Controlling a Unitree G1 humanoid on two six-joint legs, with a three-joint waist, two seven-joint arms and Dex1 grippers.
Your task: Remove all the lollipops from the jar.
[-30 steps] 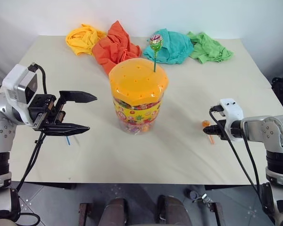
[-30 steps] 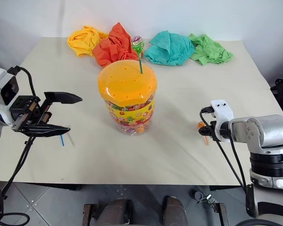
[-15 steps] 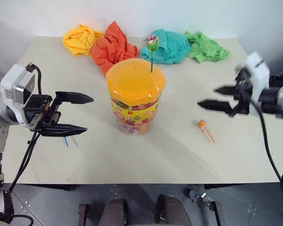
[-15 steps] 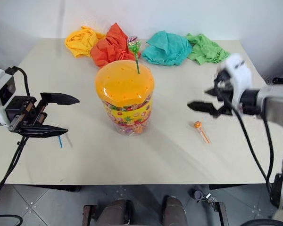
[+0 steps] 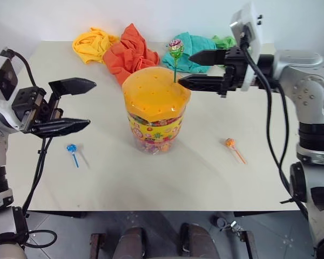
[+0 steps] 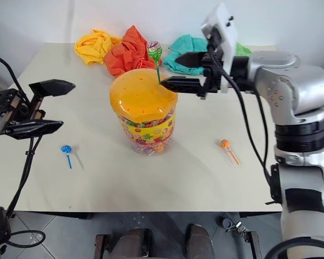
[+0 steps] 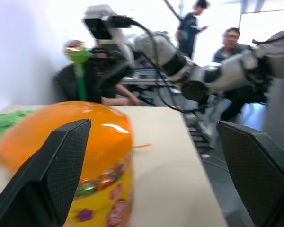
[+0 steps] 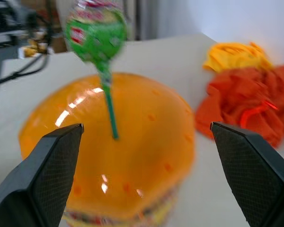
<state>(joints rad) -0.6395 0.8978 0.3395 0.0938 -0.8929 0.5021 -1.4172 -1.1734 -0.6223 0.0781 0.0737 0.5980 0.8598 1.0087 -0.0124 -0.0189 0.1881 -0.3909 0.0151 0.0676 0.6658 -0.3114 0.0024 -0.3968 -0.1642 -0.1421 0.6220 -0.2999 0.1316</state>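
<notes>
The jar [image 5: 155,110], a clear tub with a wide orange holed lid, stands mid-table. A green lollipop [image 5: 176,49] sticks upright out of the lid's far side, also seen in the right wrist view as the lollipop [image 8: 97,30]. My right gripper [image 5: 186,68] hangs open just right of its stick, pointing left, with nothing between its fingers. A blue lollipop [image 5: 72,149] lies on the table left of the jar. An orange lollipop [image 5: 230,143] lies to the jar's right. Open and empty, my left gripper [image 5: 90,103] hovers left of the jar, above the blue lollipop.
Four crumpled cloths lie along the table's far edge: yellow [image 5: 94,43], orange-red [image 5: 132,51], teal [image 5: 197,48] and green [image 5: 224,42]. People sit in the background beyond the table [image 7: 165,156] in the left wrist view.
My right gripper rose from beside the orange lollipop on the table and swung left to the green lollipop's stick, its fingers now spread. The left gripper lifted slightly, uncovering the blue lollipop.
</notes>
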